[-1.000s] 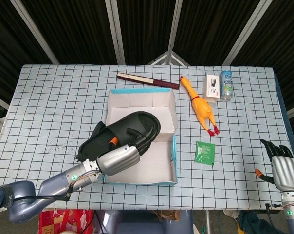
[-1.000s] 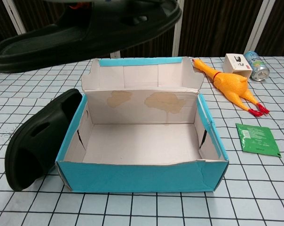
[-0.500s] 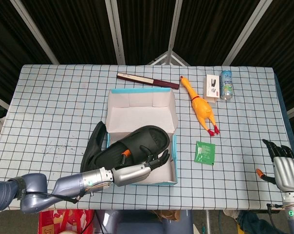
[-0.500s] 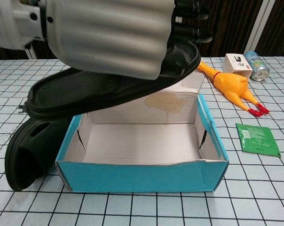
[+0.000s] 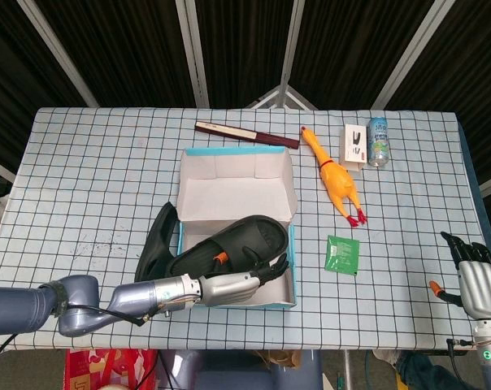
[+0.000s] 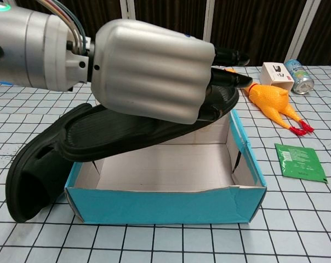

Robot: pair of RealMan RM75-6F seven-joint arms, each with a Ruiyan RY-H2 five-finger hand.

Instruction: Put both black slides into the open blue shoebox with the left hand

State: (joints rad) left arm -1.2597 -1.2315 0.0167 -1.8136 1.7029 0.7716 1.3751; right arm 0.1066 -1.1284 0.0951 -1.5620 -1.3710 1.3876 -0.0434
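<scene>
1. We saw a table covered in a white cloth with a black grid [image 5: 83,187], set against dark slatted panels.
2. An open blue cardboard shoebox with a pale inside [image 5: 292,258] [image 6: 165,205] stood near the middle of the table.
3. The left hand [image 5: 229,283] [image 6: 152,71], silver-backed with black fingers, gripped a black rubber slide [image 5: 237,237] [image 6: 121,134] from above.
4. That slide hung tilted over the box opening, its toe end above the far right corner and its heel end out past the box's left wall; we could not tell whether it touched the rim.
5. A second black slide [image 5: 152,244] [image 6: 36,170] leaned on its side against the outside of the box's left wall.
6. The right hand [image 5: 475,280] sat at the table's near right edge, well apart from the box, holding nothing, its dark fingers pointing forward and slightly apart.
7. To the right of the box lay a yellow rubber chicken [image 5: 333,177] [image 6: 270,101] and a green foil packet [image 5: 342,253] [image 6: 300,162].
</scene>
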